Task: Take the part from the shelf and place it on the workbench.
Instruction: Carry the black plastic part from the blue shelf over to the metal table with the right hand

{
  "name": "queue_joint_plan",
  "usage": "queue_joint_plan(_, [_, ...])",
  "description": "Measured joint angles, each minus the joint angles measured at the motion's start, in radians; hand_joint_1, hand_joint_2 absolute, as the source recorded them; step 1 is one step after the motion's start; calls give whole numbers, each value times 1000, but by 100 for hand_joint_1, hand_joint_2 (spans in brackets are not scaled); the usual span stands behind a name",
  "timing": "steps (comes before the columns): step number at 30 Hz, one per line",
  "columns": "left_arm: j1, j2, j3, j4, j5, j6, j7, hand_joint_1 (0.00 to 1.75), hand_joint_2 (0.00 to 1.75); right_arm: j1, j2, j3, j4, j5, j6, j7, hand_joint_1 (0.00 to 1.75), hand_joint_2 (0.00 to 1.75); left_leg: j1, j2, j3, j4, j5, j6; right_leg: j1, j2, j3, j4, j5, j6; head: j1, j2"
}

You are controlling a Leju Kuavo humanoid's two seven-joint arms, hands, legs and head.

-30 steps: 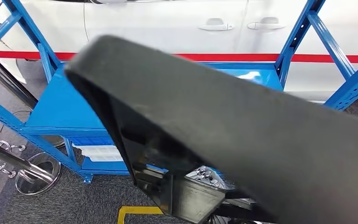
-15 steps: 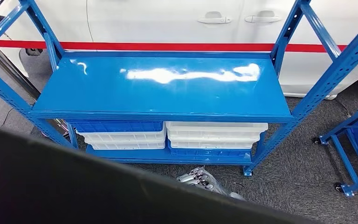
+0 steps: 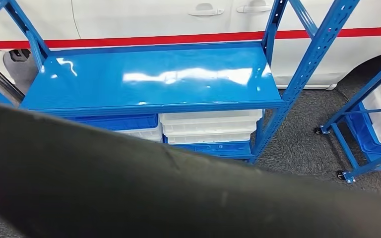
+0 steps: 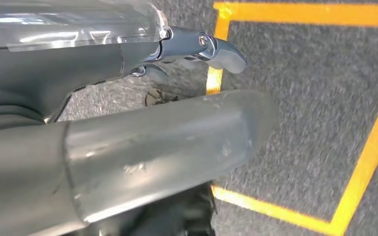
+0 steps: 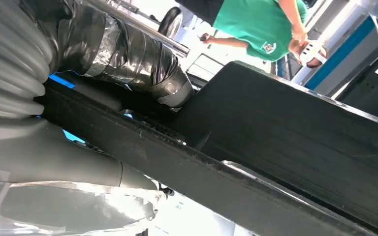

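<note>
Since the earlier frame the view has swung; part point(image 3: 129, 183) off the blue shelf point(image 3: 154, 79), carried low for transfer. Right hand point(image 5: 128, 54) grips it; left hand is open.

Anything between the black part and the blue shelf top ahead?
Nothing visible. The blue shelf top is bare, with frame uprights only at its corners. The black part itself hides the floor nearest the robot, so that stretch can't be checked.
</note>
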Motion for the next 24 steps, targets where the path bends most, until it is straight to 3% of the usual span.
queue_joint_plan(2, [-5, 2, -2, 0, 0, 0, -3, 0, 0, -2, -1, 0, -2, -1, 1, -1, 175, 175, -7, -2, 28, -57, -3, 4, -6, 5, -2, -9, 22, 10, -1, 0])
queue_joint_plan(4, [-11, 2, -4, 0, -1, 0, -4, 0, 0, -4, -3, 0, -3, -1, 1, -1, 175, 175, -4, 6, 19, -72, 27, 7, -8, 2, -8, -9, 20, 21, -1, 0])
queue_joint_plan(5, [-12, 2, -5, 0, -1, 0, -5, 0, 0, -5, -5, 0, -4, -2, 1, -1, 175, 175, -1, 12, 10, -80, 43, 10, -8, -5, -15, 7, -6, 25, -1, 0])
queue_joint_plan(6, [-11, 1, -6, 0, -1, 0, -5, 0, 0, -6, -6, 0, -4, -3, 2, -1, 175, 175, 3, 19, -2, -86, 58, 12, -10, -14, -27, 42, -53, 30, -1, 0])
queue_joint_plan(8, [-8, 1, -6, 0, -1, 1, -6, 0, 0, -7, -8, 0, -5, -7, 4, -1, 175, 175, 4, 29, -35, -80, 81, 12, -19, -28, -52, 157, -153, 43, -1, 0])
queue_joint_plan(9, [-7, 0, -7, 0, -1, 1, -6, 0, 0, -7, -9, 0, -5, -8, 5, -1, 175, 175, 6, 35, -53, -75, 92, 9, -24, -31, -60, 216, -175, 49, -1, 0])
queue_joint_plan(10, [-7, 0, -7, 0, -1, 1, -6, 0, 0, -7, -9, 0, -5, -9, 6, -1, 175, 175, 8, 39, -73, -67, 102, 5, -29, -33, -57, 254, -169, 56, -1, 0])
queue_joint_plan(11, [-7, 0, -7, 0, -1, 1, -6, 0, 0, -7, -10, 0, -5, -10, 8, -1, 175, 175, 11, 43, -94, -57, 109, 0, -33, -34, -39, 260, -143, 63, -1, 0])
queue_joint_plan(12, [-7, 0, -7, 0, -1, 1, -6, 0, 0, -7, -10, 0, -5, -12, 10, -1, 175, 175, 14, 46, -115, -44, 116, -6, -38, -35, -4, 233, -112, 69, -1, 0])
queue_joint_plan(13, [-8, 0, -7, 0, -1, 1, -6, 0, 0, -7, -11, 0, -5, -15, 13, -1, 175, 175, 17, 48, -134, -30, 120, -12, -43, -37, 44, 176, -99, 75, -1, 0])
queue_joint_plan(14, [-9, 0, -7, 0, 0, 2, -6, 0, 0, -7, -11, 0, -6, -19, 17, -2, 175, 175, 19, 48, -150, -14, 123, -17, -43, -37, 95, 108, -105, 77, -1, 0])
queue_joint_plan(16, [-10, 0, -8, 0, 1, 3, -7, 0, 0, -5, -11, 0, -7, -28, 25, -2, 175, 175, 18, 48, -169, 4, 132, -30, -40, -37, 151, 17, -140, 67, -2, 0])
queue_joint_plan(19, [-7, 0, -13, 0, 3, 4, -7, 0, 0, -2, -11, -1, -9, -36, 31, -3, 175, 175, 21, 46, -183, 10, 144, -52, -35, -40, 138, 1, -128, 33, -2, 0])
queue_joint_plan(20, [-6, 0, -15, 0, 4, 5, -7, 0, 0, -1, -11, -1, -9, -36, 31, -3, 175, 175, 23, 45, -192, 24, 122, -57, -36, -41, 128, 0, -117, 23, -2, 0])
queue_joint_plan(21, [-6, 0, -16, 0, 5, 5, -7, 0, 0, -1, -10, -1, -9, -35, 31, -4, 175, 175, 25, 43, -205, 55, 82, -62, -37, -43, 115, -2, -104, 15, -3, 0])
queue_joint_plan(23, [-7, 0, -19, 0, 6, 6, -7, 0, 0, 0, -10, -1, -9, -34, 30, -5, 175, 175, 27, 42, -235, 166, -21, -69, -36, -44, 84, -1, -79, 8, -3, 0])
queue_joint_plan(24, [-8, 0, -21, 0, 7, 6, -7, 0, 0, 0, -10, -1, -9, -34, 30, -5, 175, 175, 27, 42, -243, 224, -50, -72, -34, -44, 67, 0, -66, 7, -3, 0])
